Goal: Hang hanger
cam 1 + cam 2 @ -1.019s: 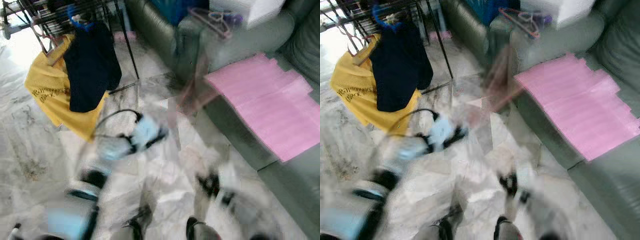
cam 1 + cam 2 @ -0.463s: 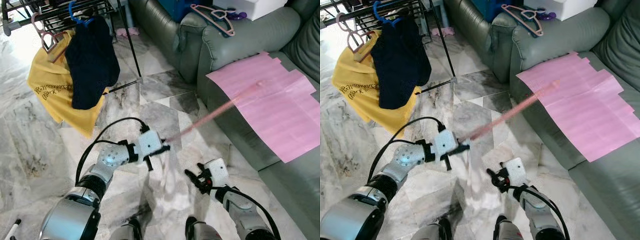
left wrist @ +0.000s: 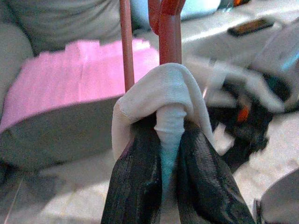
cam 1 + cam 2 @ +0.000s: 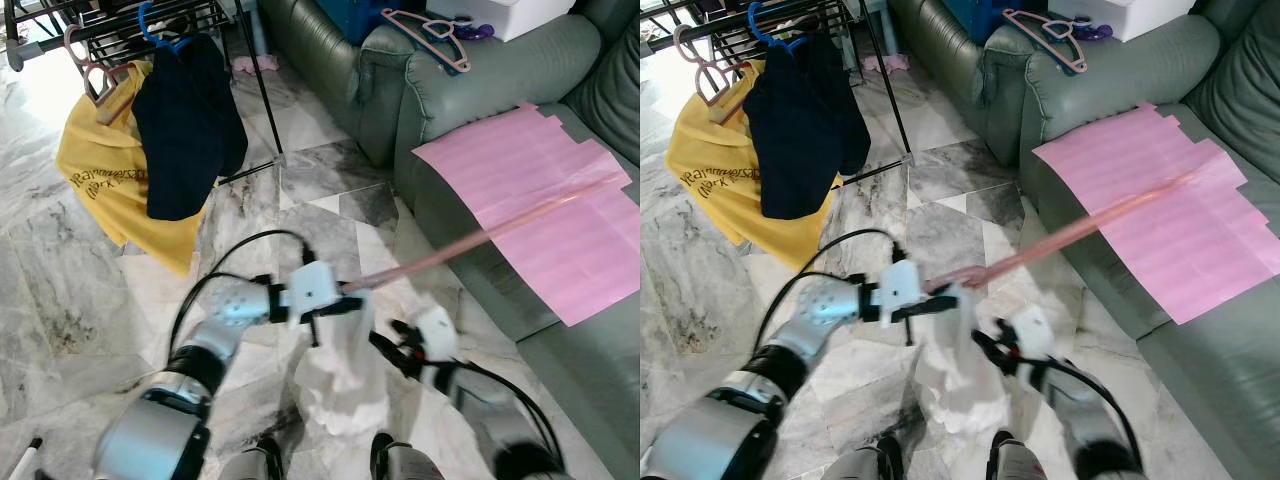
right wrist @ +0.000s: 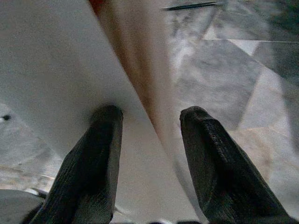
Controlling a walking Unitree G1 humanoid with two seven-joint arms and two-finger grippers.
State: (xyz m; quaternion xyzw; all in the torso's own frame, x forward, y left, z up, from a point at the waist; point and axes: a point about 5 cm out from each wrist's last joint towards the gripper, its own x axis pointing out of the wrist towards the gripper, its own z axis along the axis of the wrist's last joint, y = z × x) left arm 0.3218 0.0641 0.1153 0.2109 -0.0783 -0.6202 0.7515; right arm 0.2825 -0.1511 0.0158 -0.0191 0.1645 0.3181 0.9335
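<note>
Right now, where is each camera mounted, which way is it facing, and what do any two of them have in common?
Left eye view: on the head, looking down at the marble floor; left gripper holds a pink hanger carrying a white garment, and the right gripper is near.
Right eye view: the same scene, shifted slightly sideways.
Left wrist view: along its black fingers, pinching cloth and hanger.
Right wrist view: along its spread fingers, facing the garment.
All four share the garment and hanger.
</note>
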